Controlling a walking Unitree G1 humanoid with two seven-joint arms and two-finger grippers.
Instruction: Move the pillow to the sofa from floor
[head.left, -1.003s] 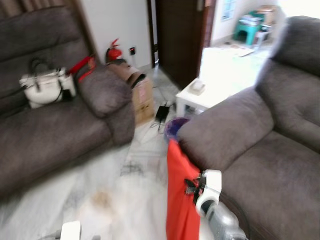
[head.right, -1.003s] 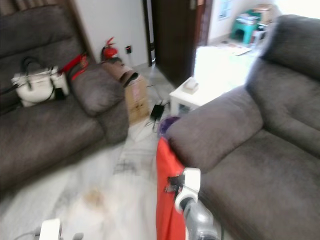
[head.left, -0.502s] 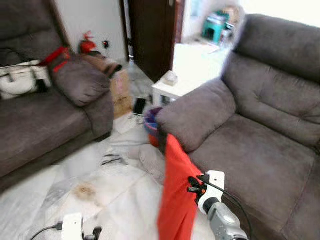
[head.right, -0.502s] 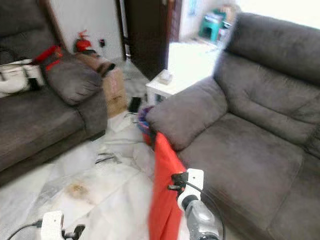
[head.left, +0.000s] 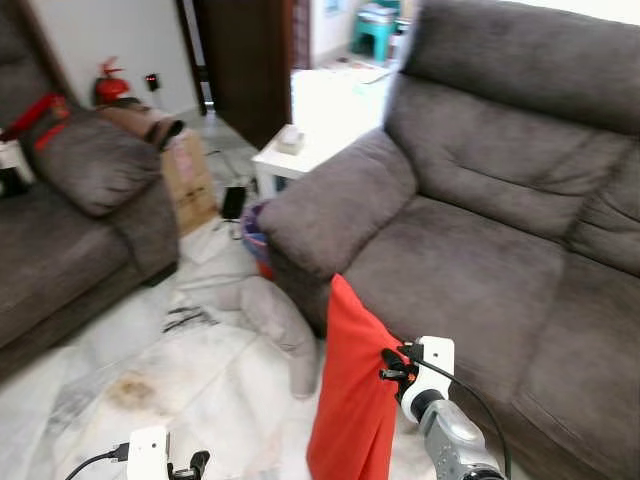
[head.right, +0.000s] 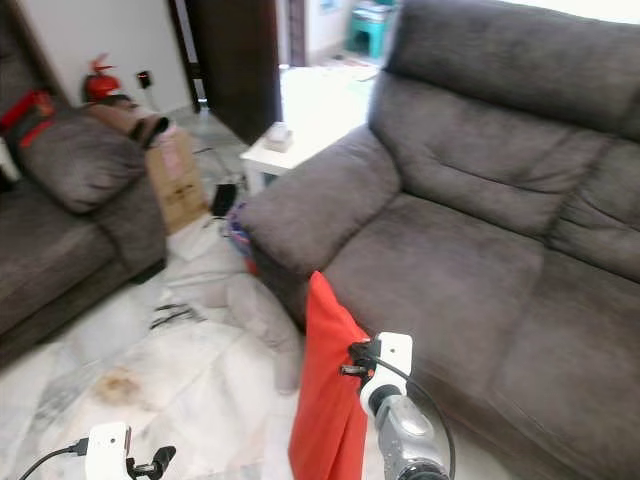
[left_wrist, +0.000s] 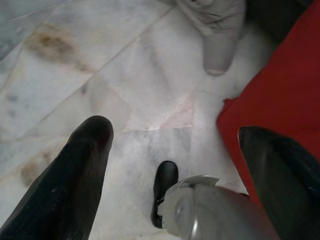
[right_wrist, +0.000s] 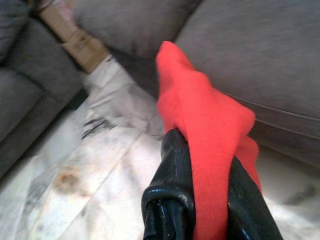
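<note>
A red pillow (head.left: 350, 400) hangs upright above the marble floor, just in front of the grey sofa (head.left: 480, 250) and close to its armrest (head.left: 335, 205). My right gripper (right_wrist: 205, 150) is shut on the pillow's edge, and the red fabric bulges over one black finger (right_wrist: 172, 170). Its white wrist (head.left: 425, 368) sits to the right of the pillow. My left gripper (left_wrist: 172, 135) hangs low over the floor at the lower left, open, with nothing between its fingers.
A grey cloth bundle (head.left: 275, 320) lies on the floor by the armrest, with a purple bin (head.left: 255, 235) behind it. A white side table (head.left: 290, 155), a cardboard box (head.left: 185, 175) and a second grey sofa (head.left: 70, 200) stand to the left.
The camera has swung right, so the sofa on the right now takes up more of the view. The red pillow stays in my right gripper.
</note>
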